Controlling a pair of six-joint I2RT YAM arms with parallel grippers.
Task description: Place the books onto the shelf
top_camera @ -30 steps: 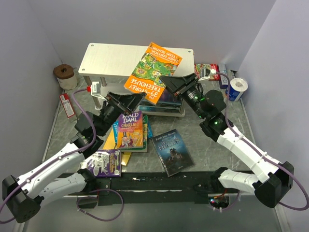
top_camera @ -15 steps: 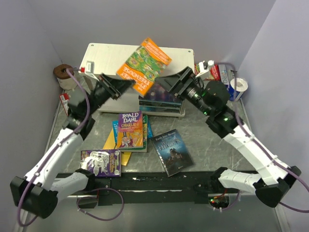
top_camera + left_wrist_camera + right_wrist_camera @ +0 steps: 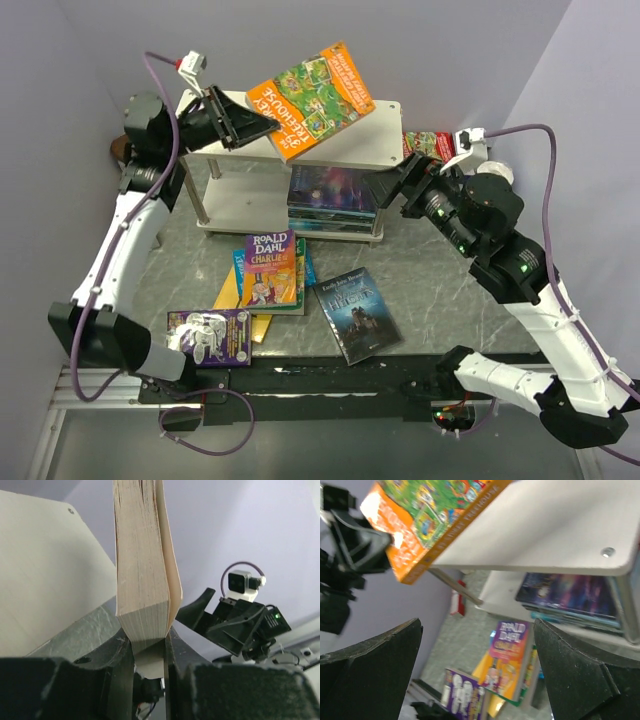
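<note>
The left gripper [image 3: 264, 122] pinches the orange book [image 3: 315, 95] by its edge, the shelf [image 3: 385, 152] below it, while the right gripper [image 3: 388, 186] gapes empty beside that shelf.

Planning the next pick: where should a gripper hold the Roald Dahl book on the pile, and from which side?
Probably the near short edge of the Roald Dahl book, coming in low from the arms' side. It lies flat and face up on the pile, too wide to span, but raised off the table, so one finger might slip beneath it.
</note>
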